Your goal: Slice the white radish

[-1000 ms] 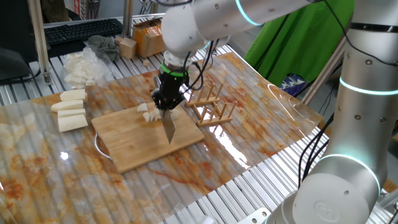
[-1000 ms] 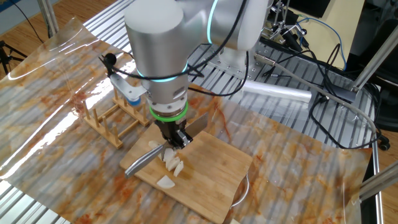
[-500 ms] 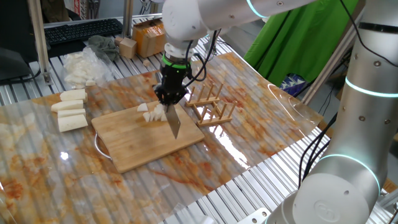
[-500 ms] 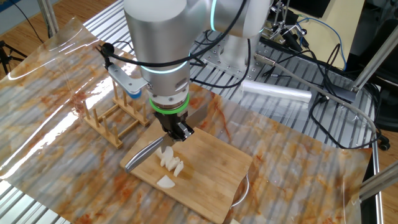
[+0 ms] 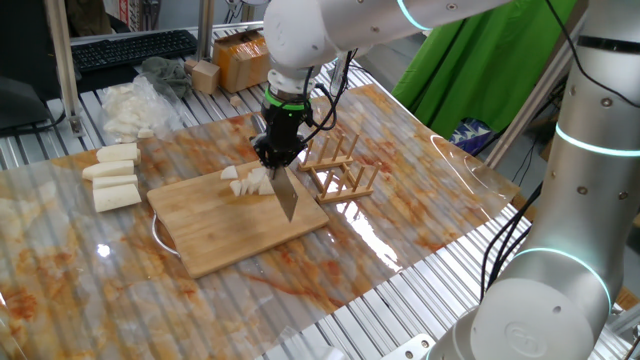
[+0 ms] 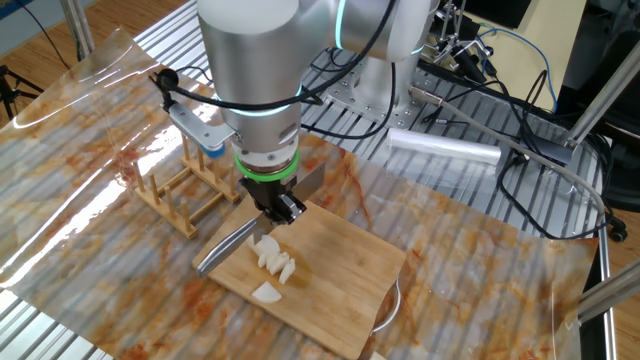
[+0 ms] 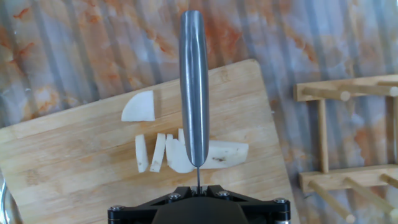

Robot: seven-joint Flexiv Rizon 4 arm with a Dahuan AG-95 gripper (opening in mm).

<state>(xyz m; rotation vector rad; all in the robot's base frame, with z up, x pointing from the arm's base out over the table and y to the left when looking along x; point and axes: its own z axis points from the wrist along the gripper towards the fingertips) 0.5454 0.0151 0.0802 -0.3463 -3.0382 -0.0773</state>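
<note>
The white radish (image 7: 225, 154) lies on the wooden cutting board (image 7: 74, 174), partly cut: a stubby chunk, several thin slices (image 7: 151, 152) beside it and a rounded end piece (image 7: 139, 107) apart. My gripper (image 7: 198, 185) is shut on a steel knife (image 7: 194, 93), its edge running above the cut end of the chunk. From the fixed cameras, the gripper (image 5: 277, 158) (image 6: 278, 208) holds the knife (image 5: 286, 194) (image 6: 226, 246) slanting down just above the pieces (image 5: 245, 182) (image 6: 272, 263) on the board (image 5: 230, 235) (image 6: 335, 285).
A wooden peg rack (image 5: 340, 166) (image 6: 186, 188) (image 7: 343, 143) stands close beside the board. Three longer white chunks (image 5: 112, 176) lie left of it, with a heap of white scraps on plastic (image 5: 125, 104) behind. Cardboard boxes (image 5: 238, 55) and a keyboard (image 5: 130, 48) sit at the back.
The gripper has lifted a little and shifted toward the peg rack, keeping the knife above the radish. The radish pieces have stayed in place.
</note>
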